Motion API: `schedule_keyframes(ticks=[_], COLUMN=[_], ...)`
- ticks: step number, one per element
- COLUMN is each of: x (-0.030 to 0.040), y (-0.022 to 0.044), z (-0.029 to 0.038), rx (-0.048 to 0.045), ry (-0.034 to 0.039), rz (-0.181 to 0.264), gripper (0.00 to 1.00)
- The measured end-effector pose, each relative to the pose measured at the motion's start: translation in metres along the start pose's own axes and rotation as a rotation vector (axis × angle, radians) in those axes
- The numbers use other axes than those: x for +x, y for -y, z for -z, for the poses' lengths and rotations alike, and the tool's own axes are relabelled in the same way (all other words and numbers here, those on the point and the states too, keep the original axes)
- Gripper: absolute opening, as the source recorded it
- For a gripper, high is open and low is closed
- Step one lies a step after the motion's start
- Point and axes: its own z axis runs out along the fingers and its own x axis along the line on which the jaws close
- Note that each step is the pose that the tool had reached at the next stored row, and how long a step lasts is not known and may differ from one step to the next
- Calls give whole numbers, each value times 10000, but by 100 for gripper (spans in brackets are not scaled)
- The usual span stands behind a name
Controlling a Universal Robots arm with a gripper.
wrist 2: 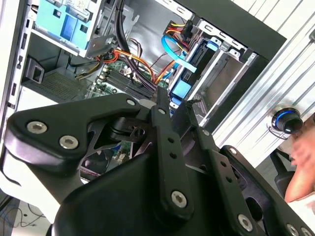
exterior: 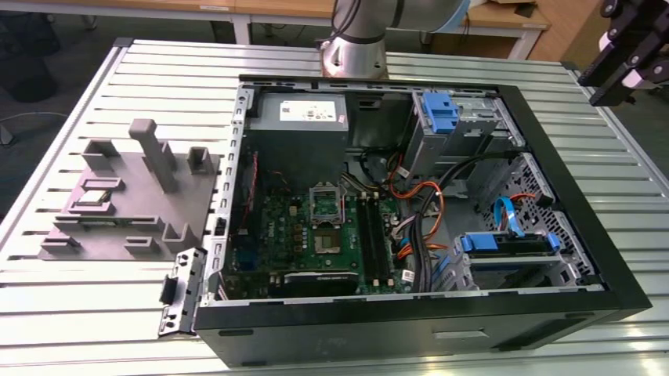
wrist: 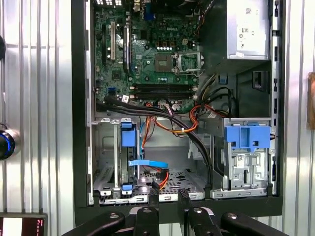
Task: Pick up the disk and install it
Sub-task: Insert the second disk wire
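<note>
The gripper, fingers spread and empty, hangs outside the computer case at its far right corner. The disk in its blue frame sits leftward, in the near bay at the case's lower right.

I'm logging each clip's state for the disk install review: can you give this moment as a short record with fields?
setting: open black computer case lying on a slatted aluminium table
gripper: black gripper, holding nothing; in the exterior view it hangs outside the case
carriers: blue plastic carrier in the bay beside the grey power supply box; second blue carrier in the bay at the exterior view's lower right
disk: in the second blue carrier
other: grey moulded fixture beside the case
</note>
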Motion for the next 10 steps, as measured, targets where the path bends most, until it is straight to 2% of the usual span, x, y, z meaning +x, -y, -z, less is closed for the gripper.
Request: schedule_keyframes(ticks=[10], x=[3], y=[3], z=[-30], rx=[1], ry=[-1], rz=[0], gripper=[29])
